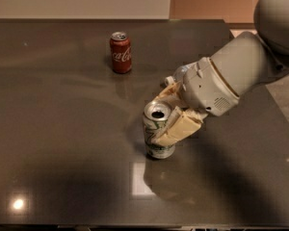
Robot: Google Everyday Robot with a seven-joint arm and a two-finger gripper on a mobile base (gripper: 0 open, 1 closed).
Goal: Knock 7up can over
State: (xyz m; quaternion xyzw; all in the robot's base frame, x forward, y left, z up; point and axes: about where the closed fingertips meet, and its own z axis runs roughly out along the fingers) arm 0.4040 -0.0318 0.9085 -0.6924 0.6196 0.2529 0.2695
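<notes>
The 7up can [156, 137], silver-white with green markings and an open silver top, stands roughly upright near the middle of the dark table [62, 143]. My gripper [160, 119] reaches in from the right and is closed around the can. One tan finger [178, 129] lies across its front right side. The other finger [167, 93] is behind the can's top. The white arm [231, 76] extends to the upper right.
A red Coca-Cola can [120, 52] stands upright toward the back of the table, left of the arm. The table's right edge [279, 124] runs under the arm, with lighter floor beyond it.
</notes>
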